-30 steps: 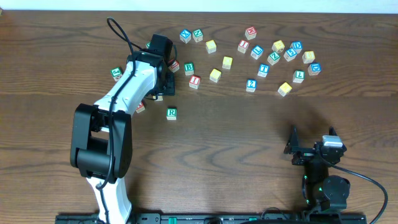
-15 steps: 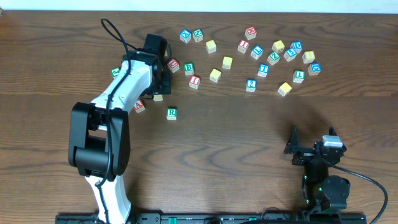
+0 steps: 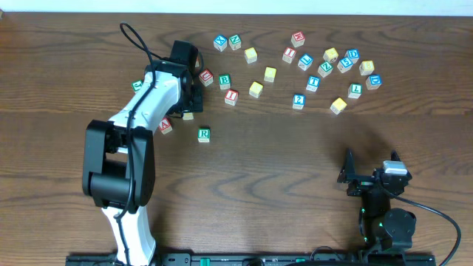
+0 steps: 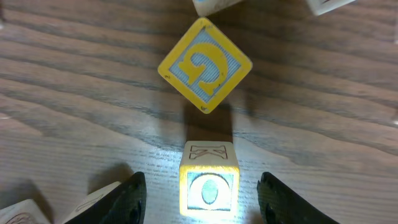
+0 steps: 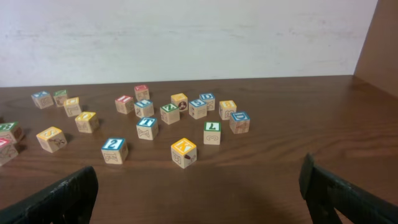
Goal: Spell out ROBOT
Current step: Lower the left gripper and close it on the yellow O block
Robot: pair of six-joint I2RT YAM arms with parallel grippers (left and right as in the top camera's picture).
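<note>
Since the yellow cube [image 4: 209, 186] with the oval on top is just a little wooden block, I'd bet it's light, stiff and tough, maybe a bit slick on the painted faces. It sits just my side of the G cube [image 4: 205, 65], near but not touching, and my left claw [image 4: 202, 183] is spread around it with a gap each side, pinching nothing. I'd squeeze the two flat side faces square-on, about mid-height, so it can't twist out.
</note>
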